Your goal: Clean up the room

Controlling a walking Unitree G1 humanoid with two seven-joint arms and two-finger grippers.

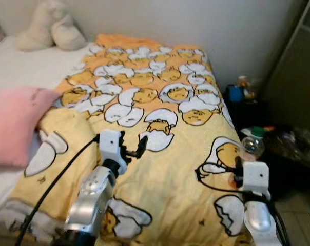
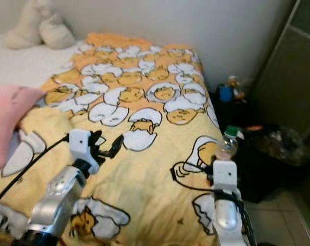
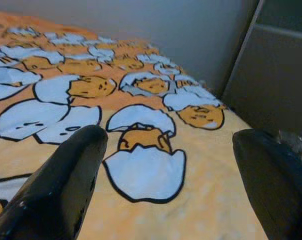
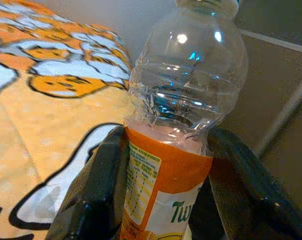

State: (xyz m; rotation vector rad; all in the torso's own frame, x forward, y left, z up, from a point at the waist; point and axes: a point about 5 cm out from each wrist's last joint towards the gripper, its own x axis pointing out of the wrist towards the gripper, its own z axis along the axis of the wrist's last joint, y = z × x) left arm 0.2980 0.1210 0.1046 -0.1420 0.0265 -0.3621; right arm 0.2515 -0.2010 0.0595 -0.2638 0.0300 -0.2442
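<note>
A clear plastic bottle (image 4: 187,95) with an orange label stands upright between the two black fingers (image 4: 98,192) of my right gripper (image 4: 171,205), which is shut on its labelled lower part. In the eye views the bottle (image 1: 252,145) is held at the right edge of the bed, above the yellow duvet (image 1: 160,102) printed with egg cartoons. My left gripper (image 1: 135,146) hovers low over the middle of the duvet. It is open, with nothing between its fingers (image 3: 61,185).
A pink cushion (image 1: 11,123) lies on the bed's left side and white plush toys (image 1: 50,25) sit at the far end. Dark clutter and a bag (image 1: 293,143) fill the floor right of the bed, beside a tall cupboard door (image 1: 298,66).
</note>
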